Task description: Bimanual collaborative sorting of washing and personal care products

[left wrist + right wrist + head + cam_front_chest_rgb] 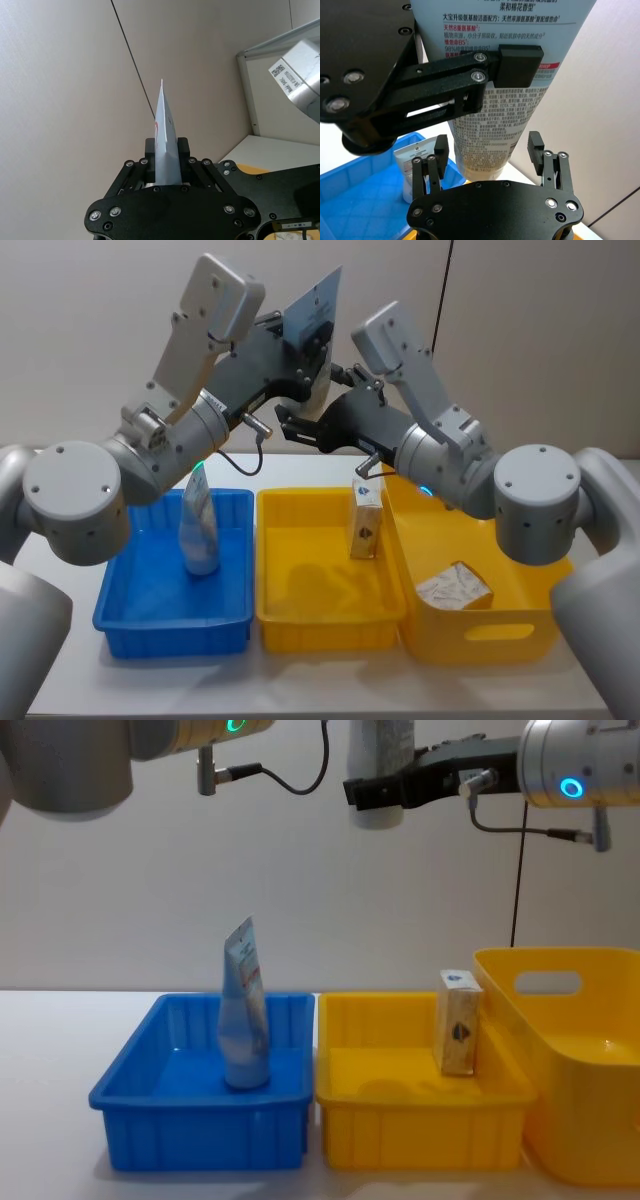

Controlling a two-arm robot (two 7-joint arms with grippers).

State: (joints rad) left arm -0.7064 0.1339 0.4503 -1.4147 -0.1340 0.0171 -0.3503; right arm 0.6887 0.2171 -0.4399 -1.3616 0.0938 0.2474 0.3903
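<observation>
High above the bins, the left gripper (167, 165) clamps a pale-blue printed squeeze tube (510, 75). The right gripper (490, 155) stands wide around its cap end, seemingly not touching. Another tube (198, 525) stands in the left blue plastic bin (125, 615), a tan-and-white carton (366, 520) in the middle yellow tray (300, 625).

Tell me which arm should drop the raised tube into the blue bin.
Right. The left gripper is shut on the tube, but is about to hand it over. The right gripper is open around the tube's lower end, about to close on it.
</observation>
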